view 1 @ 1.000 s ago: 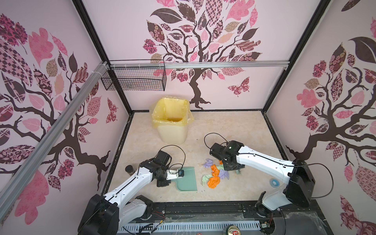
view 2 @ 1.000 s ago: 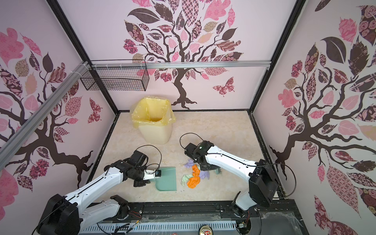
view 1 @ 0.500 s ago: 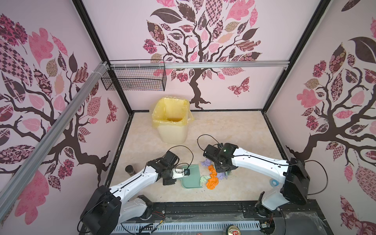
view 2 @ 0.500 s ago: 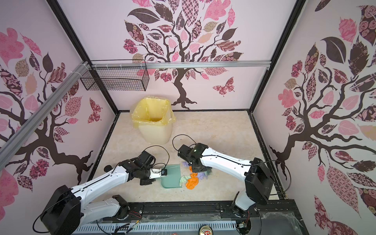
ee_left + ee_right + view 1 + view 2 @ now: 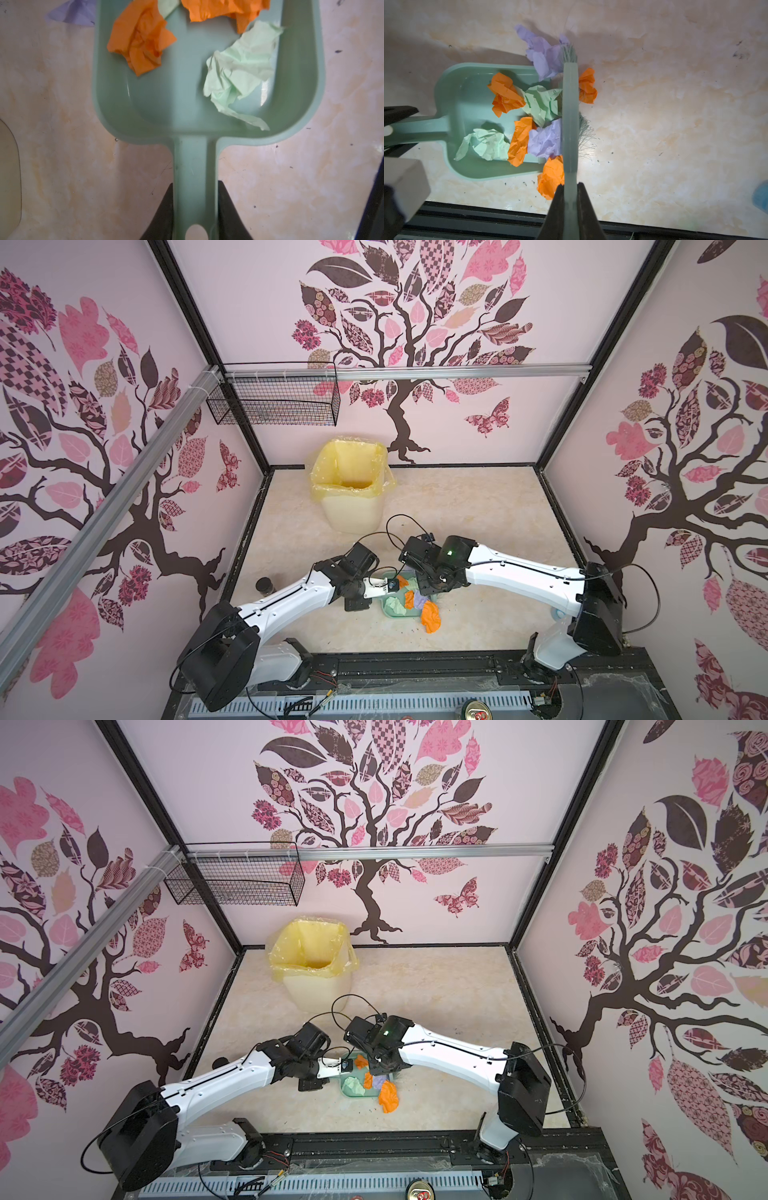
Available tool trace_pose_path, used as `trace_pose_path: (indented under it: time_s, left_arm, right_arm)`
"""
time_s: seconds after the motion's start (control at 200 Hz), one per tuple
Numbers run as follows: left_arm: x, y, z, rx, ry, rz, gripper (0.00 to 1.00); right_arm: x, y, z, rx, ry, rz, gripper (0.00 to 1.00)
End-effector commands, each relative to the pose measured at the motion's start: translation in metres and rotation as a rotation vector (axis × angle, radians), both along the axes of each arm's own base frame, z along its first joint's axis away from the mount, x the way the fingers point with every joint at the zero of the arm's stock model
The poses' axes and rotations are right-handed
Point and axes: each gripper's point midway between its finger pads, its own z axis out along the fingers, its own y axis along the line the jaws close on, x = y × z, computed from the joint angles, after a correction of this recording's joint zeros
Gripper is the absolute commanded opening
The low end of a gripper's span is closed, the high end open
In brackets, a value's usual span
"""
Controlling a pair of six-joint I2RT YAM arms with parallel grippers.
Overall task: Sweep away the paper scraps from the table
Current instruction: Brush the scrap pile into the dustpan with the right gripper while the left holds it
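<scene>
In the right wrist view the brush (image 5: pixel 570 116) crosses the mouth of the dustpan (image 5: pixel 452 97) and hides parts of the paper scraps (image 5: pixel 544 141) beneath it. Its handle end runs off the picture between the fingers (image 5: pixel 586 212) of the right gripper (image 5: pixel 570 184). A blue thing (image 5: pixel 761 197) at that view's edge is blurred and cut off. In the left wrist view the dustpan's mouth and the scraps there are cut by the edge, and the left gripper (image 5: pixel 195 184) shows only the tips of its fingers (image 5: pixel 162 216). In both top views the arms' wrists cover the fingers, the brush and much of the dustpan. A dark cylinder (image 5: pixel 263 585) beside the left arm is too small to identify.
</scene>
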Motion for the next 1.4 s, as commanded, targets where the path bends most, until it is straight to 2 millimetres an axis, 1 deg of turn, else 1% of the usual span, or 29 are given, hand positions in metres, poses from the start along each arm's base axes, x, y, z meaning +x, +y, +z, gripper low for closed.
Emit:
trace_pose_path:
  time_s: [0.0,0.08,0.19,0.335,0.395,0.49,0.63,0.71,0.78,0.875,0.945,1.005,1.145,1.296,1.396]
  left_arm:
    - [0.011,-0.008,0.008,-0.019,-0.027,0.016,0.0]
    - [0.012,-0.01,0.008,-0.021,-0.029,0.017,0.0]
    - [0.015,-0.011,0.006,-0.024,-0.032,0.022,0.0]
    - [0.017,-0.013,0.002,-0.025,-0.03,0.027,0.0]
    - [0.018,-0.013,-0.001,-0.02,-0.029,0.03,0.0]
    - [0.019,-0.013,-0.002,-0.013,-0.032,0.036,0.0]
    - [0.017,-0.009,-0.002,-0.016,-0.042,0.043,0.0]
    - [0.016,-0.004,-0.003,-0.003,-0.052,0.047,0.0]
    - [0.015,0.001,-0.005,0.006,-0.058,0.056,0.0]
    - [0.014,0.008,-0.006,0.008,-0.058,0.069,0.0]
    - [0.015,0.012,-0.006,0.008,-0.057,0.082,0.0]
    - [0.017,0.014,-0.006,0.003,-0.053,0.09,0.0]
    - [0.029,0.017,-0.001,-0.007,-0.061,0.114,0.0]
    - [0.042,0.013,0.001,-0.01,-0.066,0.121,0.0]
    - [0.05,0.009,0.002,-0.012,-0.067,0.122,0.0]
  right_arm:
    - [-0.002,0.014,0.008,0.027,0.003,0.031,0.0]
    - [-0.002,0.015,0.014,0.034,-0.005,0.035,0.0]
    - [-0.002,0.015,0.028,0.062,-0.027,0.037,0.0]
    - [-0.005,0.007,0.048,0.087,-0.053,0.033,0.0]
    - [-0.006,-0.002,0.056,0.081,-0.069,0.021,0.0]
    - [-0.007,-0.023,0.069,0.047,-0.104,-0.011,0.0]
    - [-0.009,-0.055,0.08,-0.036,-0.144,-0.057,0.0]
    - [-0.006,-0.071,0.079,-0.095,-0.174,-0.071,0.0]
    - [-0.001,-0.08,0.077,-0.122,-0.17,-0.078,0.0]
    - [0.012,-0.095,0.073,-0.181,-0.165,-0.092,0.0]
    - [0.023,-0.101,0.069,-0.21,-0.16,-0.094,0.0]
    - [0.033,-0.101,0.066,-0.222,-0.157,-0.081,0.0]
    - [0.055,-0.092,0.054,-0.254,-0.137,-0.037,0.0]
    - [0.077,-0.073,0.035,-0.277,-0.102,0.012,0.0]
    - [0.086,-0.058,0.026,-0.264,-0.087,0.032,0.0]
